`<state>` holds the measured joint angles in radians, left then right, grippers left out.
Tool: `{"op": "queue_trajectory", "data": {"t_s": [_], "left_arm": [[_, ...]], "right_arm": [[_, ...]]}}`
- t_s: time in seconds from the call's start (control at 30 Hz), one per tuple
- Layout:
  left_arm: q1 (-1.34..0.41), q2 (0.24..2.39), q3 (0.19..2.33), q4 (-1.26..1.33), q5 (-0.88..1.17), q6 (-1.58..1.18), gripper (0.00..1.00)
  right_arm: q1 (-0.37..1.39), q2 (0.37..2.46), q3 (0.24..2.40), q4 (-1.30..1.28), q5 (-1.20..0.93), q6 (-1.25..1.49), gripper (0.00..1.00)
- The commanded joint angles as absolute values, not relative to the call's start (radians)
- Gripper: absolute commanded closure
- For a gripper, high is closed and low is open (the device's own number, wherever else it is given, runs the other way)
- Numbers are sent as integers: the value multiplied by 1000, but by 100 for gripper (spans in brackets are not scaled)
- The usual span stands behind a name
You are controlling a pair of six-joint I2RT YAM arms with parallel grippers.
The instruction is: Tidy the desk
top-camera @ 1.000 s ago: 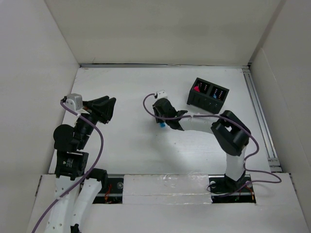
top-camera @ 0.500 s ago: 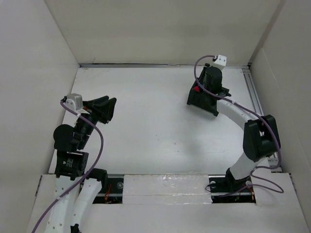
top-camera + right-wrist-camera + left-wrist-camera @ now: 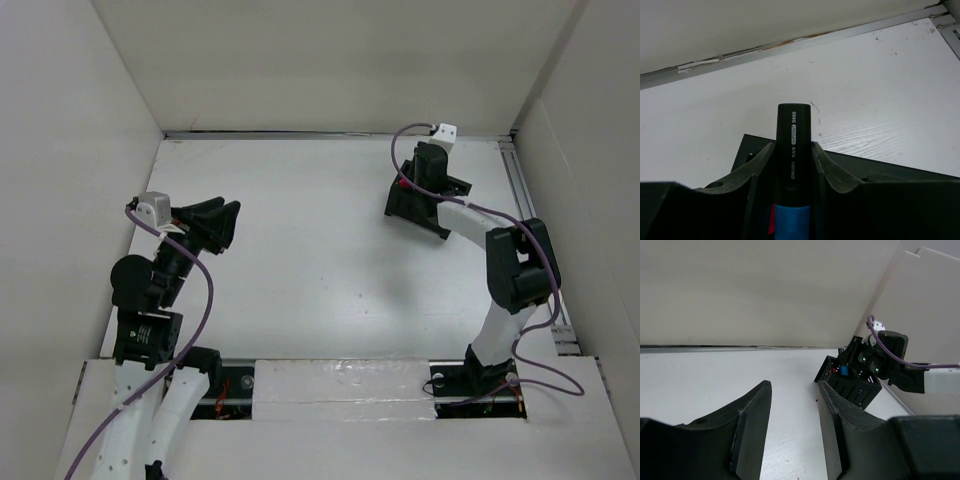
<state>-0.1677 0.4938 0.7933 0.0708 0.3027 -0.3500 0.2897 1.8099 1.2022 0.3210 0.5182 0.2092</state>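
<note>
One large matte white desk [image 3: 300, 250] carries one black plastic holder box [image 3: 402, 207] near its far right corner. Over the box, the right gripper [image 3: 793, 147] clamps one black-and-blue cylindrical marker [image 3: 794, 125]. The left gripper [image 3: 794, 387], near the left edge, is narrowly parted and empty. The arm hides most of the box's contents.

The top view looks steeply down from above and behind the arm bases [image 3: 470, 378], taking in the whole desk [image 3: 300, 250] and its walls [image 3: 330, 60]. The left wrist view sits high at the desk's left, facing across to the distant black box [image 3: 852, 387]. The right wrist view hangs just over that box, facing the back wall, with a marker [image 3: 793, 145] close up in the middle. All three share the box.
</note>
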Motion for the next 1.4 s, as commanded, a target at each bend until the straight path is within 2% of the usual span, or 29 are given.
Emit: {"op": "queue_trajectory", "data": {"t_s": [0.0, 0.1, 0.2, 0.3, 0.4, 0.43, 0.47, 0.57, 0.6, 0.67, 0.77, 0.93, 1.03, 1.2, 1.37], "left_arm": [[-164, 503, 790, 120, 317, -351, 62], [-164, 508, 788, 120, 311, -351, 62], [-164, 508, 787, 121, 313, -351, 61], [-164, 509, 788, 118, 311, -351, 58], [-164, 512, 790, 120, 316, -351, 54], [-164, 512, 790, 120, 314, -350, 49], [-164, 512, 790, 118, 314, -350, 49], [-164, 523, 793, 117, 328, -348, 42], [-164, 528, 795, 120, 346, -344, 40], [-164, 541, 798, 114, 354, -342, 35], [-164, 548, 802, 113, 373, -341, 29], [-164, 543, 799, 115, 364, -350, 22], [-164, 546, 799, 115, 359, -350, 21], [-164, 541, 796, 120, 357, -351, 20], [-164, 541, 793, 127, 367, -351, 20]], "right_arm": [[311, 1750, 1174, 402, 563, 209, 66], [333, 1707, 1128, 402, 575, 235, 49], [344, 1652, 1097, 402, 560, 245, 36], [365, 1574, 1078, 388, 552, 245, 28], [403, 1485, 1063, 370, 523, 252, 28], [428, 1436, 1046, 368, 488, 247, 34], [428, 1436, 1046, 368, 488, 248, 34], [492, 1338, 1012, 351, 386, 256, 68], [515, 1312, 999, 327, 356, 259, 88], [595, 1226, 973, 322, 278, 273, 99], [704, 1142, 876, 403, 160, 252, 100], [778, 1048, 761, 405, 59, 293, 100], [819, 994, 684, 399, -21, 293, 100], [900, 953, 565, 335, -6, 287, 98], [910, 985, 505, 357, -27, 327, 95]]}}
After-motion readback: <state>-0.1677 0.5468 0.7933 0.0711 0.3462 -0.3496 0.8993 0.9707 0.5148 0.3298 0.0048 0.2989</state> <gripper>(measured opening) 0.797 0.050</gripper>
